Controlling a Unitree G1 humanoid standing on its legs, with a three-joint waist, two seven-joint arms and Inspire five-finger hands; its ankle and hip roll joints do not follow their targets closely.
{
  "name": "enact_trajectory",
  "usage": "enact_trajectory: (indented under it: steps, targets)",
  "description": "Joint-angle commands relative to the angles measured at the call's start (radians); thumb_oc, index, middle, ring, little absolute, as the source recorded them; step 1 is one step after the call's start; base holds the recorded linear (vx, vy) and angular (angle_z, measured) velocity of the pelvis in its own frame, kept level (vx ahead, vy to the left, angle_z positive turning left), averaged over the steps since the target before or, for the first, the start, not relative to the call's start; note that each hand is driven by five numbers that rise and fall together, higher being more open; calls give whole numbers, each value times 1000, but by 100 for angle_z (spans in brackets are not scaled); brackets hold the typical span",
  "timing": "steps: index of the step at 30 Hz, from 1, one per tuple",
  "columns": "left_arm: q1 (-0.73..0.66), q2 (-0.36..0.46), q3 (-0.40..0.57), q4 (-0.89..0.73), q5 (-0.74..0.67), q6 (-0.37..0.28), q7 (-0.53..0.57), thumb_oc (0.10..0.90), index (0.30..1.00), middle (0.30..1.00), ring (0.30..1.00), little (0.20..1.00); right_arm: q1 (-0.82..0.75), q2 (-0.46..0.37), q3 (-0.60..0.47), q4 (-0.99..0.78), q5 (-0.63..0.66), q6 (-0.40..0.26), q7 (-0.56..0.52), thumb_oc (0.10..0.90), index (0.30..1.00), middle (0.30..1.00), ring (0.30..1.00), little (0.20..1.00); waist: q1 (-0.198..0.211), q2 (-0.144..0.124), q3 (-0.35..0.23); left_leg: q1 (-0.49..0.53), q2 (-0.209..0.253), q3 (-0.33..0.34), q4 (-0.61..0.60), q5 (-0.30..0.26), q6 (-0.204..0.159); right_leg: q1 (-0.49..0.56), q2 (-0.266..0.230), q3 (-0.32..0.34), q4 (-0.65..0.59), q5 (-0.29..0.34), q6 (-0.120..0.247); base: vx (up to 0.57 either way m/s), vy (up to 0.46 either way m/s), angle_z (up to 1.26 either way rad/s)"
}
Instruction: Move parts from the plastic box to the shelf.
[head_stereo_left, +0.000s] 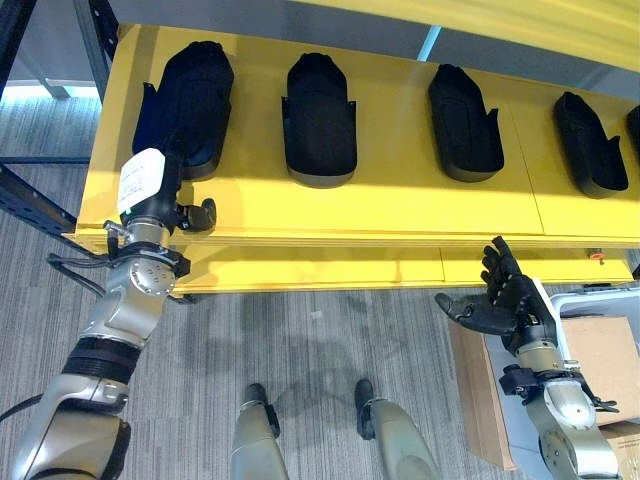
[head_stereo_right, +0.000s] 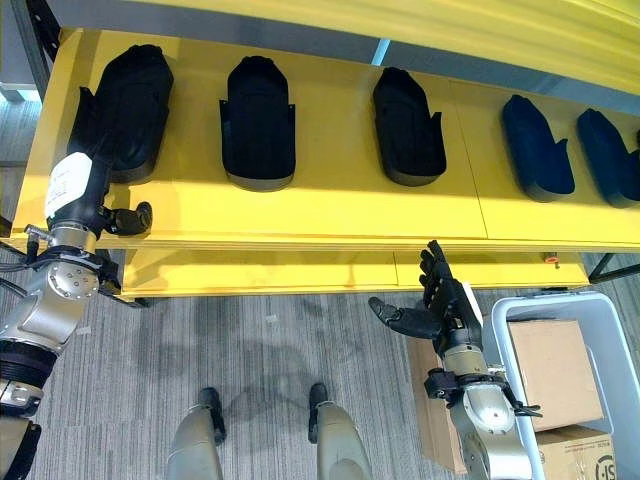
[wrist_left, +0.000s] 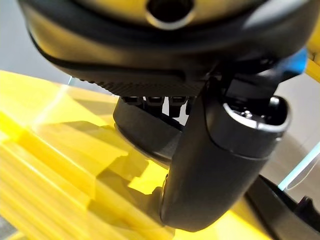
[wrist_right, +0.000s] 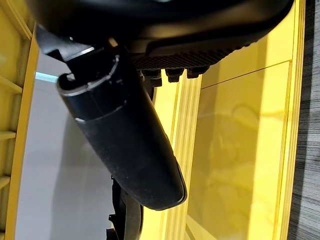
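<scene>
Yellow shelf (head_stereo_left: 400, 215) upper frame, black parts (head_stereo_left: 320, 120) in row. Left hand (head_stereo_left: 165, 175) on leftmost part, grip hidden. Right hand (head_stereo_left: 500, 300) empty, splayed, lower right. Placing; next reach box (head_stereo_right: 500, 310).

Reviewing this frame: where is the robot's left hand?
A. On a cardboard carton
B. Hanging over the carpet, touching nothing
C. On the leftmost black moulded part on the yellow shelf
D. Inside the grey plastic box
C: the left hand reaches onto the yellow shelf and lies on the leftmost black moulded part, while the right hand is held open below the shelf's front edge.
</scene>
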Motion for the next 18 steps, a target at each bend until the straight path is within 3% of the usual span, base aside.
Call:
enact_trajectory:
  steps: [1, 18]
  targets:
    - [-80, -15, -4, -37, -46, -54, 38, 900, 1000, 1000, 1000, 1000, -10, -47, -114, -103, 4, -79, -26, 900, 1000, 1000, 1000, 1000, -13, 11, -61, 49, 31, -10, -21, -31, 15, 91, -25, 69, -14, -37, 3, 0, 0, 0]
    - [-86, -50, -18, -33, -100, -59, 43, 900, 1000, 1000, 1000, 1000, -11, -43, -108, -102, 5, -79, -36, 900, 1000, 1000, 1000, 1000, -17, 13, -53, 48, 27, -6, -18, -31, 19, 80, -25, 75, -5, -39, 1, 0, 0, 0]
